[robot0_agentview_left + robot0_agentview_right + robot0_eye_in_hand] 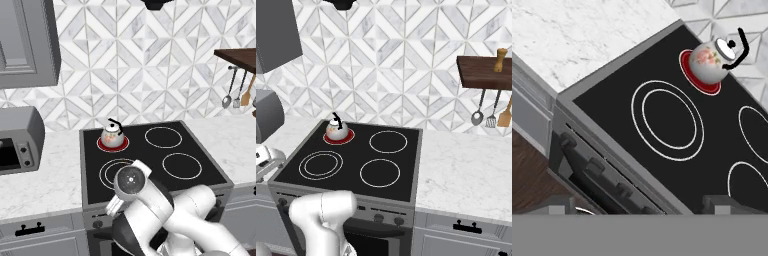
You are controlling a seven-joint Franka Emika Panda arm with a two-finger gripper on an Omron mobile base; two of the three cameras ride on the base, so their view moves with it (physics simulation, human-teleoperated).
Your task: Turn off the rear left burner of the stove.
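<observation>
The stove (150, 155) (356, 155) (612, 110) is a black glass cooktop with white ring marks. Its rear left burner (113, 148) (349, 136) (688, 67) glows red under a small white floral kettle (112, 134) (336, 129) (712, 62). A row of dark knobs (594, 167) (378, 217) runs along the grey front panel. My gripper (642, 207) hovers above and in front of the stove's front left corner. It is open and holds nothing, with the knob row just ahead of its fingertips (724, 202).
A grey toaster oven (17, 140) stands on the marble counter (45, 175) left of the stove. A larger double-ring burner (667, 120) lies front left. Utensils (491, 112) hang under a wooden shelf (486, 72) at the right. My own arm (165, 215) covers the stove's front.
</observation>
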